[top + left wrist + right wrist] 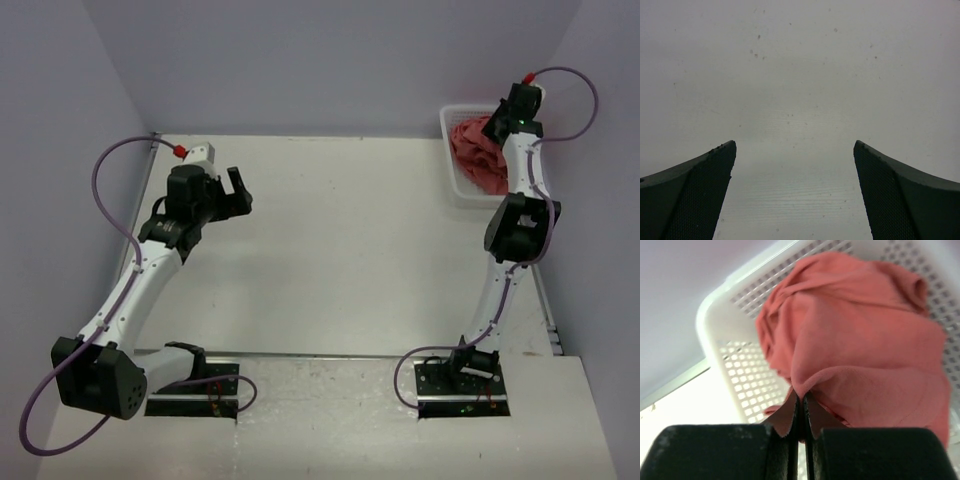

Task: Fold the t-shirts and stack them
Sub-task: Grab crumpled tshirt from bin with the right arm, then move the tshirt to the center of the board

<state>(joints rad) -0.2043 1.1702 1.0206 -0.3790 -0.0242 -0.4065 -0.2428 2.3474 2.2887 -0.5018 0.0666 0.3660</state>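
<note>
right gripper (801,399) pinching fold of brick-red t-shirt (860,340), jaws pressing together on cloth. t-shirt lying crumpled in white mesh basket (737,365), sitting at far right corner of table (350,250). left gripper (794,146) hovering over table surface on left side, jaws standing wide apart.
</note>
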